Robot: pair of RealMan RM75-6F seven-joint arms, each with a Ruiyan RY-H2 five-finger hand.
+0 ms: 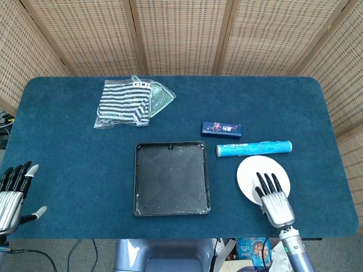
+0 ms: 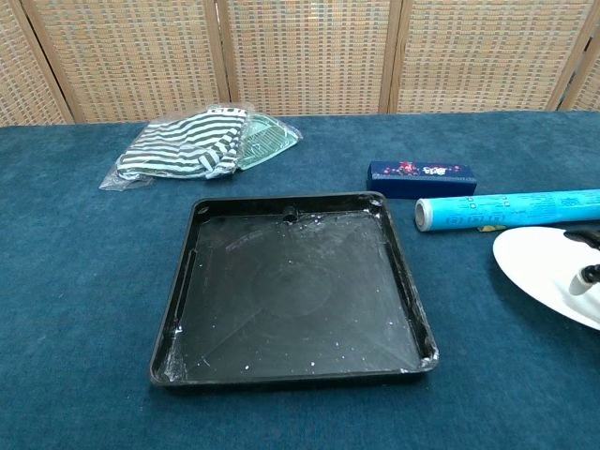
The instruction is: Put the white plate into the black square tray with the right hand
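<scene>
Grasp step: right hand [image 1: 275,201] lies on the round white plate [image 1: 256,170], grip unclear, and next must lift it left of the fingers into the black square plastic tray [image 1: 140,187].

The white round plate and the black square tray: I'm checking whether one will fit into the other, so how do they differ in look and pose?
The white round plate is pale, circular and shallow; the black square tray is dark, square, with raised walls. The plate looks smaller than the tray's floor. The plate has the right hand over its near edge; nothing touches the tray. The tray sits flat on the blue table; the plate is tilted, its near edge raised.
</scene>
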